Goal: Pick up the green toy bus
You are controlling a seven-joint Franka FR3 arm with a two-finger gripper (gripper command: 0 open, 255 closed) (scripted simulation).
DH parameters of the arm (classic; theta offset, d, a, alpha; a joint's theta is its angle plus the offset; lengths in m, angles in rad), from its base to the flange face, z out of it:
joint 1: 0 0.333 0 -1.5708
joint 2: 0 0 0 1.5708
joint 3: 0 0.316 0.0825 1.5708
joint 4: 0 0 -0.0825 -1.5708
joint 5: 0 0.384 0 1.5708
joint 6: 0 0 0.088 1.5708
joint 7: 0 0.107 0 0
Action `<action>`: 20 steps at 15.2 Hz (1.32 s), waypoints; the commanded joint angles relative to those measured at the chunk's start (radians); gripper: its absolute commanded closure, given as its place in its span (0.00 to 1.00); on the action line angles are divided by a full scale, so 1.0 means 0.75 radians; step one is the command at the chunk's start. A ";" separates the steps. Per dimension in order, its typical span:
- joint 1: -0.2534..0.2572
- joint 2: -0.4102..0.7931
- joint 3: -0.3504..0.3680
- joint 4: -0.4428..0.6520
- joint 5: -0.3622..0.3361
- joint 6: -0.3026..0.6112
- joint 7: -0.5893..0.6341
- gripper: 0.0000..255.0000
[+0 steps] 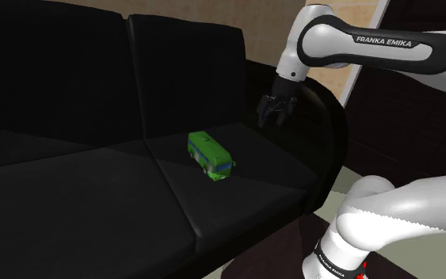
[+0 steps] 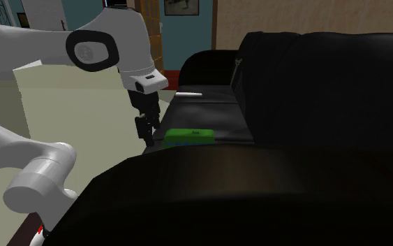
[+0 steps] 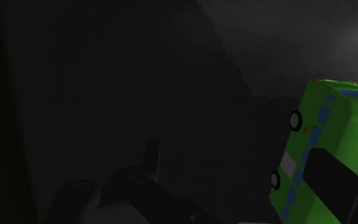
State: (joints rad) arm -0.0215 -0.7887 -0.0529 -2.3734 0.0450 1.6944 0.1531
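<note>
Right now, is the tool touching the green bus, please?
Apart: the shoulder view shows bare sofa cushion between the tool and the bus.

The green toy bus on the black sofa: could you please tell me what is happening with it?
A white Franka arm appears to be going for it. The green toy bus sits upright on a seat cushion of the black sofa, untouched. The arm's black tool hangs open above the seat, off to one side of the bus near the armrest, so nothing is gripped yet.
</note>
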 commanded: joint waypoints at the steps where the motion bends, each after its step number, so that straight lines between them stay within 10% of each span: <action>1: 0.000 0.000 0.000 0.000 0.000 0.000 0.000 0.00; 20: 0.115 0.585 0.365 0.178 0.013 0.449 0.307 0.00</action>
State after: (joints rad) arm 0.0641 -0.3548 0.2189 -2.2359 0.0555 2.0213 0.3809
